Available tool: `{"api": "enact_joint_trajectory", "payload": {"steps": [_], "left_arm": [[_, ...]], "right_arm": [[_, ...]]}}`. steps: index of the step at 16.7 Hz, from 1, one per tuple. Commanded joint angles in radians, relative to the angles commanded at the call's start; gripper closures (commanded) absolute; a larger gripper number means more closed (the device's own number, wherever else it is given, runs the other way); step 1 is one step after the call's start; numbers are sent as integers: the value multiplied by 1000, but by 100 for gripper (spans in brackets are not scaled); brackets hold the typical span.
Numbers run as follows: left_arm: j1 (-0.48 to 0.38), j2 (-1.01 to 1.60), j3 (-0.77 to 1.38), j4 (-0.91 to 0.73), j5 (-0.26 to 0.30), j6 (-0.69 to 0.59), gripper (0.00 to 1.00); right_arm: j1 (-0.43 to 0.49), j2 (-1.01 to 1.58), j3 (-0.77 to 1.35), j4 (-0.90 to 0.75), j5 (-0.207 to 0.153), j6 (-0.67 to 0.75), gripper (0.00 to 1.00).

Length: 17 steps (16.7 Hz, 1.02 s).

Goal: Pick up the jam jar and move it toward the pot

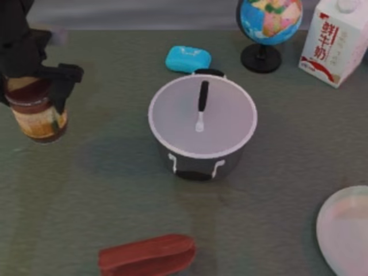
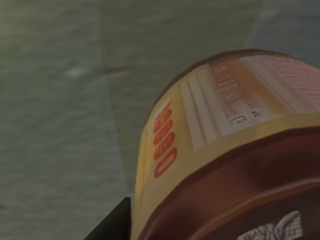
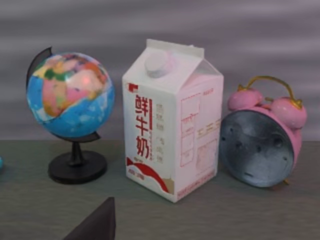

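Note:
The jam jar (image 1: 39, 115), with dark reddish contents and a yellow-orange label, hangs at the far left of the table in the top view. My left gripper (image 1: 35, 86) is shut on it from above, its dark fingers (image 1: 62, 86) on either side of the lid. In the left wrist view the jam jar (image 2: 225, 130) fills the lower right part of the picture, with the table well below it. The pot (image 1: 201, 123), dark grey with a white rim and a pale lid, stands at the table's middle, to the right of the jar and apart from it. Only a dark part of my right gripper (image 3: 100, 225) shows.
A flat red oblong object (image 1: 146, 256) lies near the front edge. A blue bar (image 1: 188, 59) sits behind the pot. A globe (image 1: 268, 26), a milk carton (image 1: 333, 40) and a pink alarm clock (image 3: 262, 140) stand at the back right. A white plate (image 1: 348, 230) lies front right.

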Motion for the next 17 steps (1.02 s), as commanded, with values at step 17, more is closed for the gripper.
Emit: {"api": "enact_joint_trajectory", "payload": {"steps": [17], "left_arm": [[-162,141,-1,157,0,-348,100]], "right_arm": [[0,0,0,0,0,0,0]]}}
